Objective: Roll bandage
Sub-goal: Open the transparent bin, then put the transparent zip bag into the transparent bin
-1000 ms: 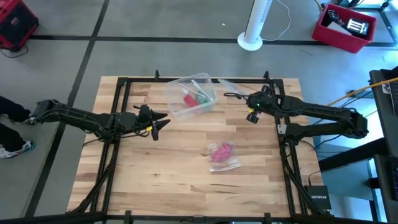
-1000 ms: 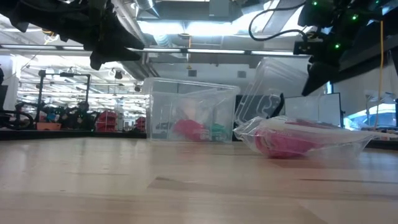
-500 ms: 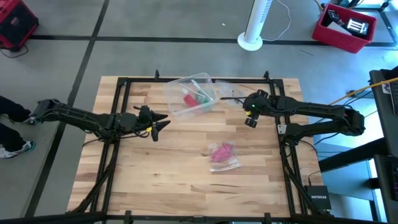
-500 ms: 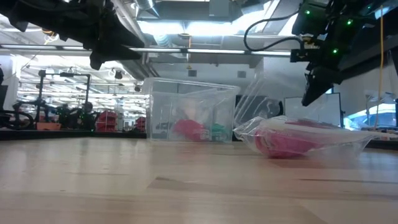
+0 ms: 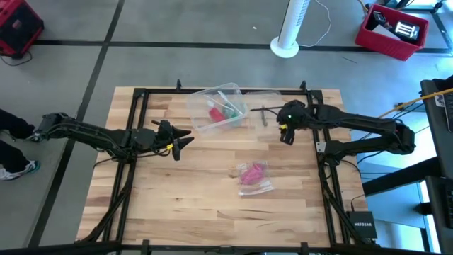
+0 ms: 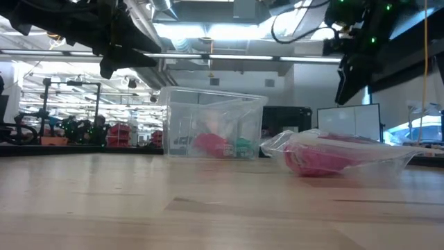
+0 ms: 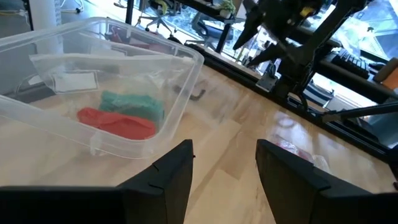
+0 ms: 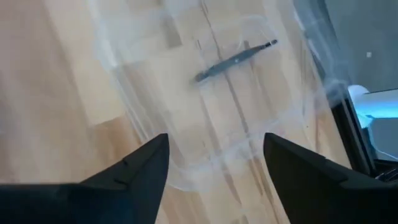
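The pink bandage (image 5: 250,172) lies bunched inside a crumpled clear wrapper (image 5: 259,185) on the table's middle right; it also shows in the low view (image 6: 320,160). My left gripper (image 5: 185,139) hovers open and empty left of the centre, above the table (image 7: 224,149), pointing toward the clear box. My right gripper (image 5: 281,120) hovers open and empty at the far right, above a clear lid (image 8: 217,106) that lies flat on the table. In the low view my right gripper (image 6: 347,80) hangs well above the wrapper.
A clear plastic box (image 5: 218,108) with a red and a green roll inside stands at the far middle; it also shows in the left wrist view (image 7: 106,106). A thin dark rod (image 8: 235,59) shows at the lid. A black frame runs along the table's far and side edges.
The clear lid stood tilted up beside my right gripper a second ago; now it lies flat on the table at the far right. My right gripper has turned about its wrist and, in the low view, has dipped and risen again.
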